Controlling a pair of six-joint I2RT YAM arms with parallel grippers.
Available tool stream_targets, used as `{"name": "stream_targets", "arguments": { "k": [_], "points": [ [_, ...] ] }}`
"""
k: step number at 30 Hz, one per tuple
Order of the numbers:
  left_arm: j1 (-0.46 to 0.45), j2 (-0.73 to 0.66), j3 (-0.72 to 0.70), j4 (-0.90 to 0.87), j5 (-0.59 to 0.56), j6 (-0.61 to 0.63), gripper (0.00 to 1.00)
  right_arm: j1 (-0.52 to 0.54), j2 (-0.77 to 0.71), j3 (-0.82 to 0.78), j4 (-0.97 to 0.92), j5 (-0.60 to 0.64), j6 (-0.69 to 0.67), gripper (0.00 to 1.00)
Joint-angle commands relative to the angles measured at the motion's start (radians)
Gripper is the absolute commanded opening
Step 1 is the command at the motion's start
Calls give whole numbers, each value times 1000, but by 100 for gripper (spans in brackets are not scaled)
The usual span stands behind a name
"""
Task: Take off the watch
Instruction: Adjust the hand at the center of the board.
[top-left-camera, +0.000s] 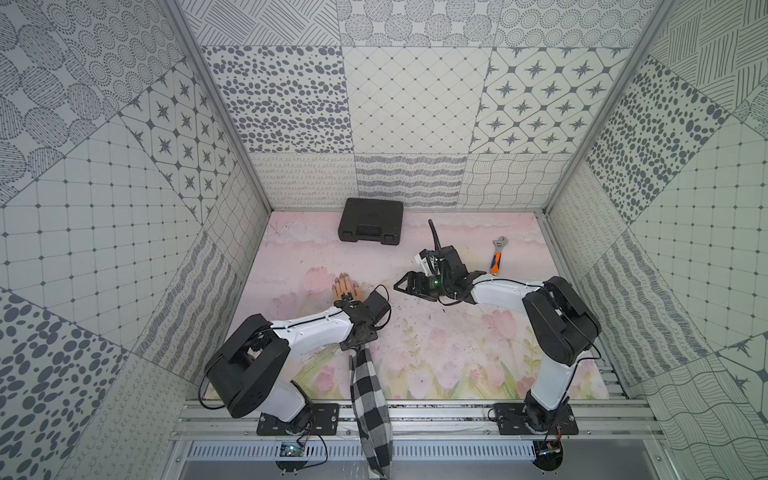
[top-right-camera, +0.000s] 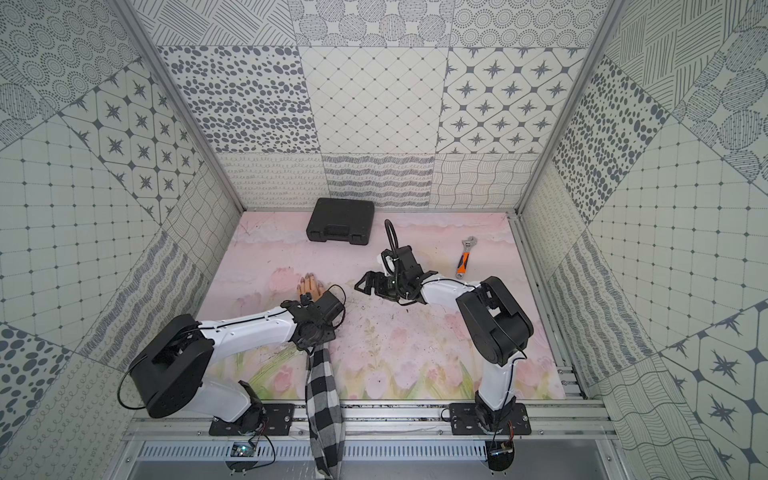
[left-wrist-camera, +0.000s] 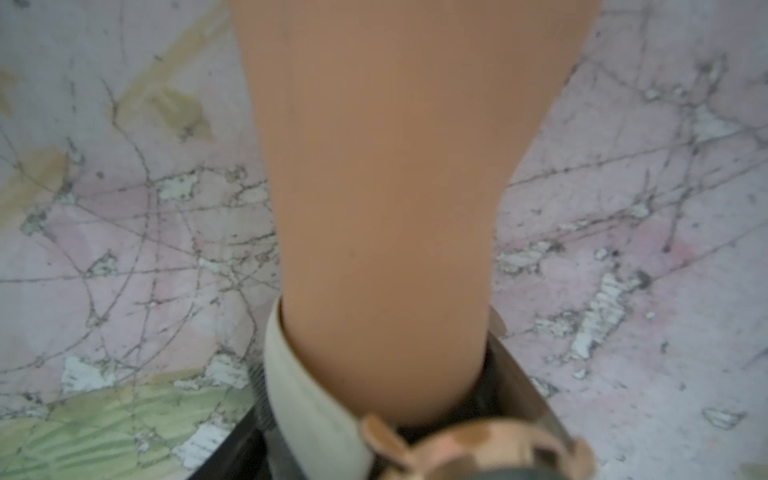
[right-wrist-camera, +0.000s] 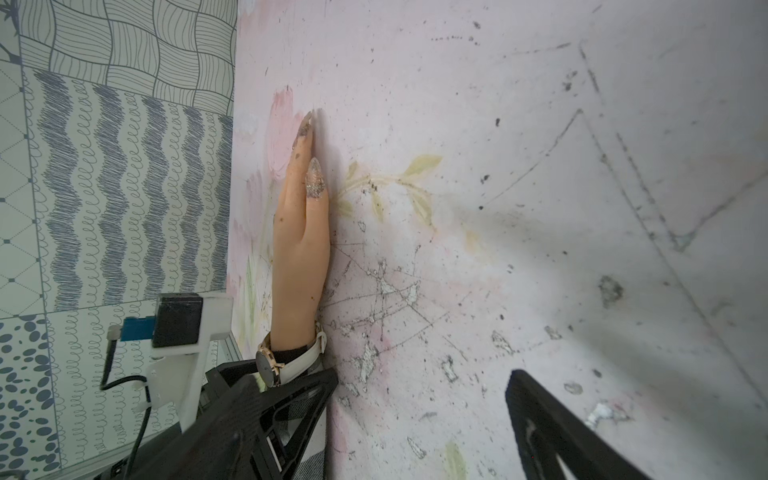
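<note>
The watch (right-wrist-camera: 291, 360) is strapped around the wrist of the mannequin hand (right-wrist-camera: 299, 257), which lies flat on the counter (top-left-camera: 436, 345) toward its left side, fingertips pointing at the back wall; its gold-rimmed case sits on top of the wrist and the cream strap wraps down around it. The left gripper (top-left-camera: 348, 300) is down over that wrist; in the left wrist view its jaws are drawn in on either side of the strapped wrist, pinching the watch there, with a dark ribbed finger (left-wrist-camera: 255, 399) lying against the outside of the strap; the opposite side is blurred, so that contact is less clear. The right gripper (right-wrist-camera: 424, 372) hangs over the middle of the counter, apart from the hand, jaws spread wide with only bare counter between them, holding nothing. A checked cloth (top-left-camera: 368, 390) trails from the wrist over the front rail; a black case (top-left-camera: 371, 220) and a wrench (top-left-camera: 496, 257) lie farther back, touched by neither gripper.
</note>
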Motion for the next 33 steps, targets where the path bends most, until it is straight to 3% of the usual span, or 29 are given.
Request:
{"name": "stream_targets", "arguments": {
  "k": [1,9,19,33],
  "points": [
    [2,39,10,54,-24,62,55,2,-16,-4,39,5,10,94],
    [0,41,96,127,49,187,38,-43,-14,-28,148,-65,91,94],
    [-14,91,209,265,198,244,34,-71,12,-98,351,-123,225,94],
    [-81,111,277,283,229,218,34,-71,77,-102,462,-117,300,92]
  ]
}}
